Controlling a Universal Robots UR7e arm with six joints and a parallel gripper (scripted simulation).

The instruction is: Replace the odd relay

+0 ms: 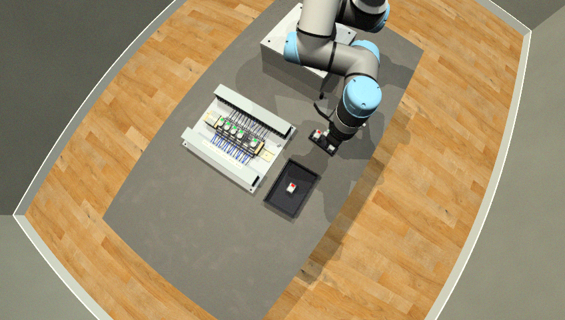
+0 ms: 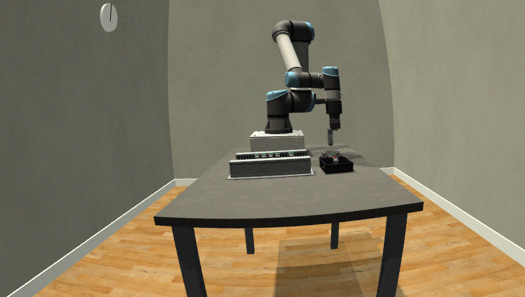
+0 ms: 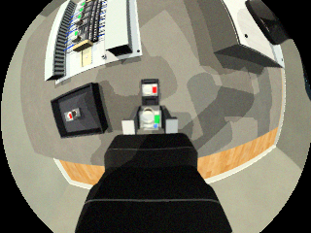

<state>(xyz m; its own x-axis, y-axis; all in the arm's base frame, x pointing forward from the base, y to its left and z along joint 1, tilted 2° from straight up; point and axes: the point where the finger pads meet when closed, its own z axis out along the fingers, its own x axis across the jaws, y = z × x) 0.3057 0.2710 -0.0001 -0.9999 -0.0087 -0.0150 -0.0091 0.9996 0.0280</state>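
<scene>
The relay panel (image 1: 273, 121) lies flat on the table (image 1: 190, 222), and 5 green-button relays (image 1: 234, 130) stand in its row with 1 gap among them. Just beside the panel's end sits the black tray (image 1: 277, 186), and in it lies the pulled red-button relay (image 1: 291, 188). Beside the tray, nearer my base, my claw (image 3: 151, 124) hangs above the table clamped on the green-button spare (image 3: 150, 118), over a holder (image 1: 312, 139) with 1 red-button relay (image 3: 151, 91).

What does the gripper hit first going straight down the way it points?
Likely the spare holder. The gripper, shut on the green-button relay, hangs over the gap between two spares there, so the relay would touch first. Exact alignment is unclear.
</scene>
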